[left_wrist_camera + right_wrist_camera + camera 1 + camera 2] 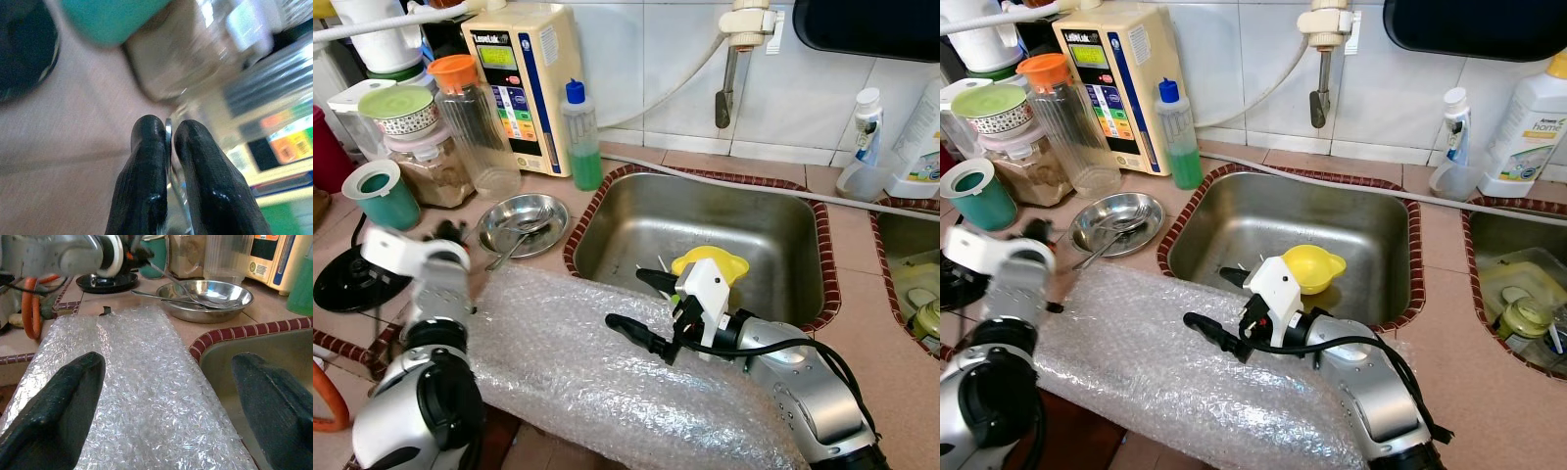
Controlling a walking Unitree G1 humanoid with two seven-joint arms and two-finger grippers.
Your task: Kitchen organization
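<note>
My left gripper (450, 233) is at the left of the counter beside a shallow steel dish (509, 213). It is shut on the thin handle of a metal spoon (171, 281), whose bowl rests in the dish; the handle shows between the fingers (180, 198). A second utensil lies in the dish too. My right gripper (626, 299) hangs open with nothing in it, over a sheet of bubble wrap (587, 377) at the sink's front edge. A yellow cup (710, 262) sits in the steel sink (773, 235).
Behind the dish stand a teal cup (380, 194), a jar of brown grains (435, 168), a clear pitcher with an orange lid (475, 127), a cream water machine (524, 83) and a green soap bottle (580, 137). A second basin (911, 274) lies right.
</note>
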